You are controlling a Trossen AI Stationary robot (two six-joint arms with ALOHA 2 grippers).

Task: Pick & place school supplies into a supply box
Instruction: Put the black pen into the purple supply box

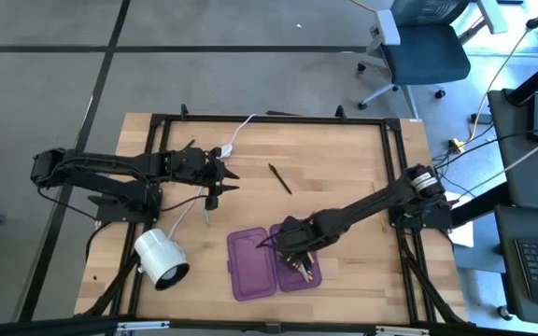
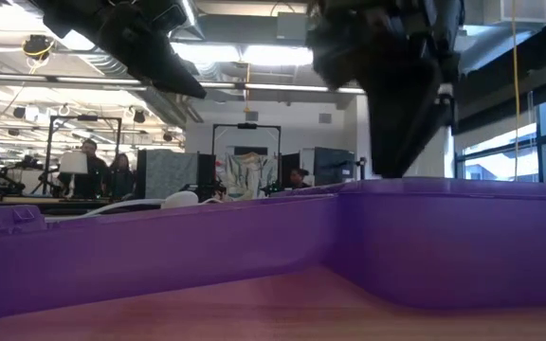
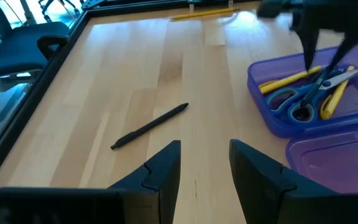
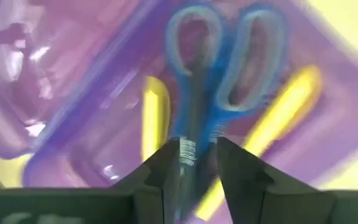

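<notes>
Your right gripper [image 1: 292, 254] hangs low over the right half of the open purple pencil case [image 1: 253, 264], at the table's near edge. Its fingers [image 4: 166, 167] stand a little apart with the scissors [image 4: 219, 81] running between them; blade and pads look close, but you cannot tell whether they pinch or only flank it. The blue-handled scissors lie in that half of the case, with yellow pencils [image 3: 291, 79] on either side of them.

Your left gripper [image 1: 224, 177] waits above bare wood at the table's left centre, fingers [image 3: 160, 171] spread and holding nothing.

No label or writing can be read anywhere.

A dark pen [image 1: 279, 177] lies alone mid-table, well apart from the case, and just ahead of the left gripper. A white lamp [image 1: 161, 259] lies left of the case, its white cable [image 1: 238, 132] trailing toward the far edge. A yellow pencil [image 3: 204, 12] lies by the table's edge in the left wrist view.
</notes>
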